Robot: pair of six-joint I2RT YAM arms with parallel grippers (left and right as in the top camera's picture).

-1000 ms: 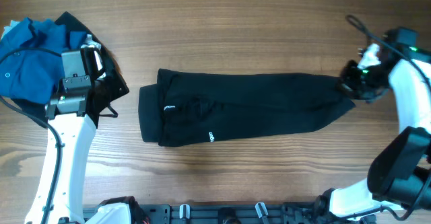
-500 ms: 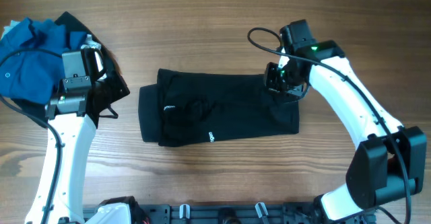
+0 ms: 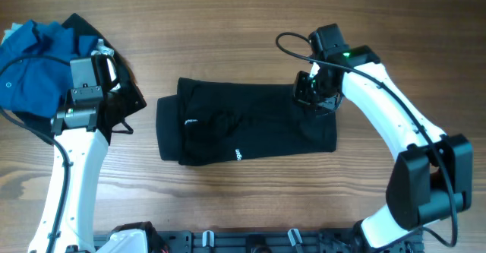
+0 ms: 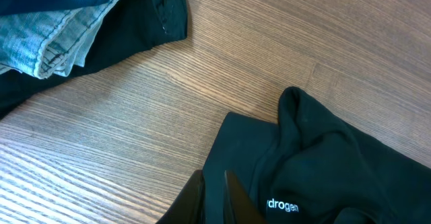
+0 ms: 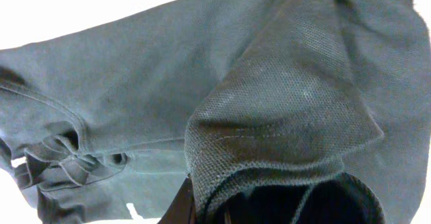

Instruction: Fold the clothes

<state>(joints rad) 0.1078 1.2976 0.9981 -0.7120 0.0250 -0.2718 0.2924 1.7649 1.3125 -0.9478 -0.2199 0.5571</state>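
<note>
Clothes pile (image 3: 30,55) sits far left; left fingers (image 4: 237,198) seem closed on nothing. Black trousers (image 3: 243,128) lie on the worktop (image 3: 228,25) — right fingers (image 5: 183,209) pinch their hem, doubled over the legs. Next move calls for lowering, releasing, smoothing.

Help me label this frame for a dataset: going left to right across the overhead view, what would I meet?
blue clothes pile → left gripper → black trousers → right gripper, shut on the trousers' right end
</note>
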